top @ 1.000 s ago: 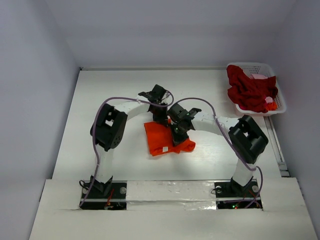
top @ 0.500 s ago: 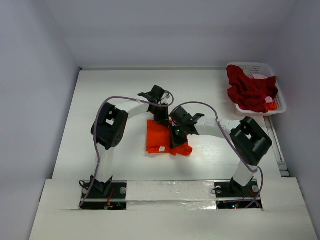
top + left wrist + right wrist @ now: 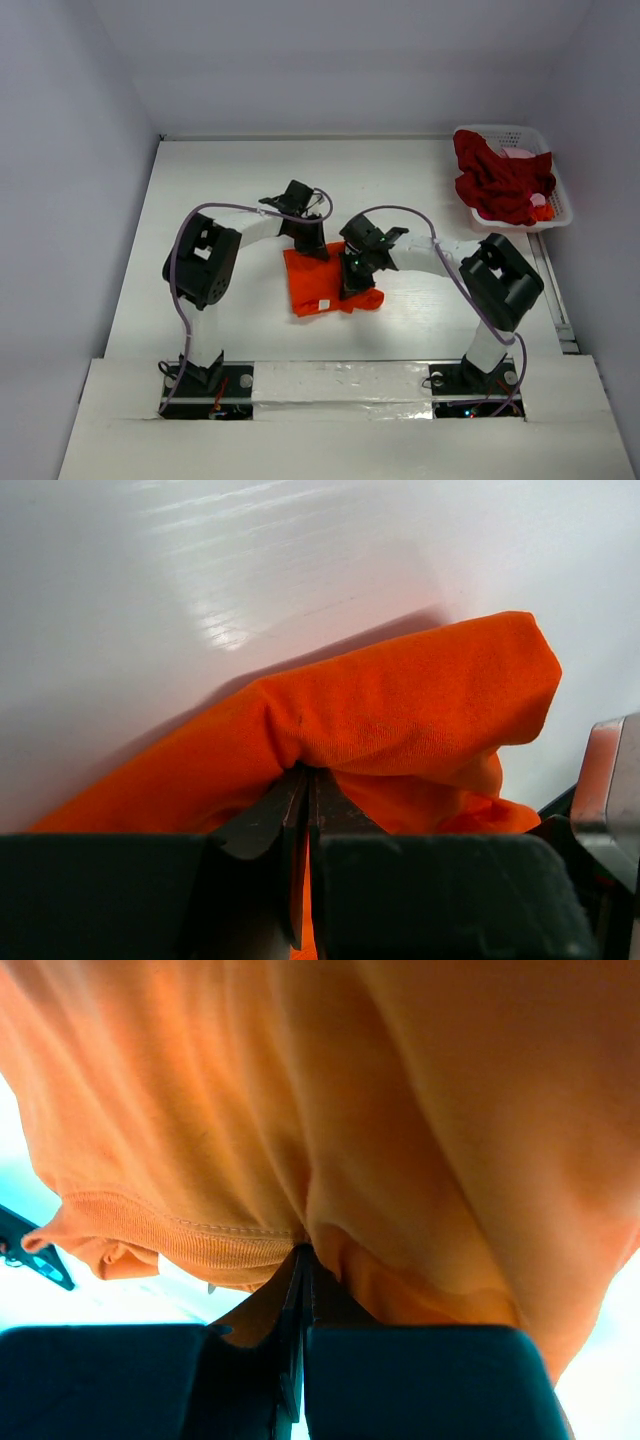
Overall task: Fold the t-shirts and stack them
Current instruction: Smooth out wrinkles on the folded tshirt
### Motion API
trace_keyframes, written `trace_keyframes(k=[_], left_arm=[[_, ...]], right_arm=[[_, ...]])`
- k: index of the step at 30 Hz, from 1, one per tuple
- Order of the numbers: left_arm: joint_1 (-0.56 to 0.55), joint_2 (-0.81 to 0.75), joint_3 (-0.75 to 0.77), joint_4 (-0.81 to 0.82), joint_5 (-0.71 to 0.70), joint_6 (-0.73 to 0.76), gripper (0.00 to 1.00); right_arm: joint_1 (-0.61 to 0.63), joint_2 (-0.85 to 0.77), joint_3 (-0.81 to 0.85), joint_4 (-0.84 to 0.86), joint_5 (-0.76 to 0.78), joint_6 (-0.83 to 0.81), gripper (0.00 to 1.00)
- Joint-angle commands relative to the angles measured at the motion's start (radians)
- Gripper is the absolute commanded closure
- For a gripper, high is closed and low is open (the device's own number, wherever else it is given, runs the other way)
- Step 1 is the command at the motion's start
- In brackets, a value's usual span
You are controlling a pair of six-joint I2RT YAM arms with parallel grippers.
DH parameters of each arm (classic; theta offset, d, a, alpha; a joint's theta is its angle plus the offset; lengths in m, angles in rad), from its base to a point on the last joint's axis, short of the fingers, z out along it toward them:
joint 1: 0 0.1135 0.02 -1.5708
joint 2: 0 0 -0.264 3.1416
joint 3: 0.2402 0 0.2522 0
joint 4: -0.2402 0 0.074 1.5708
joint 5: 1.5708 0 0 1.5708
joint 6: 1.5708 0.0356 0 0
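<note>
A bright orange-red t-shirt (image 3: 318, 284) lies bunched in a rough fold on the white table, near the middle. My left gripper (image 3: 312, 250) is shut on its far edge; in the left wrist view the cloth (image 3: 400, 715) puckers where the jaws pinch it (image 3: 306, 772). My right gripper (image 3: 352, 281) is shut on the shirt's right side; the right wrist view shows orange fabric (image 3: 330, 1110) and a ribbed hem draped over the closed jaws (image 3: 304, 1250). A dark crimson t-shirt (image 3: 498, 182) is heaped in the basket at the far right, with a bit of pink cloth (image 3: 521, 154) behind it.
A white lattice basket (image 3: 556, 207) stands at the table's far right corner. Purple cables loop over both arms. White walls close in the table at the back and both sides. Tape runs along the near edge between the arm bases.
The left gripper has pulled the orange-red shirt slightly leftward; the left arm swung left and the shirt's pile shifted and bunched tighter. Both grips stayed shut.
</note>
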Motion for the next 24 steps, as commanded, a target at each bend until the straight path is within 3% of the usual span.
trace_keyframes(k=[1, 14, 24], left_arm=[[0.007, 0.020, -0.090, -0.118, -0.109, 0.029, 1.00], [0.007, -0.052, -0.241, -0.058, -0.089, -0.008, 1.00], [-0.021, -0.114, -0.325, -0.031, -0.079, -0.043, 1.00]], right_arm=[[-0.028, 0.029, -0.042, -0.052, 0.031, 0.018, 1.00], [-0.211, 0.090, 0.013, -0.074, 0.080, 0.025, 1.00], [-0.301, 0.184, 0.243, -0.176, 0.110, -0.044, 1.00]])
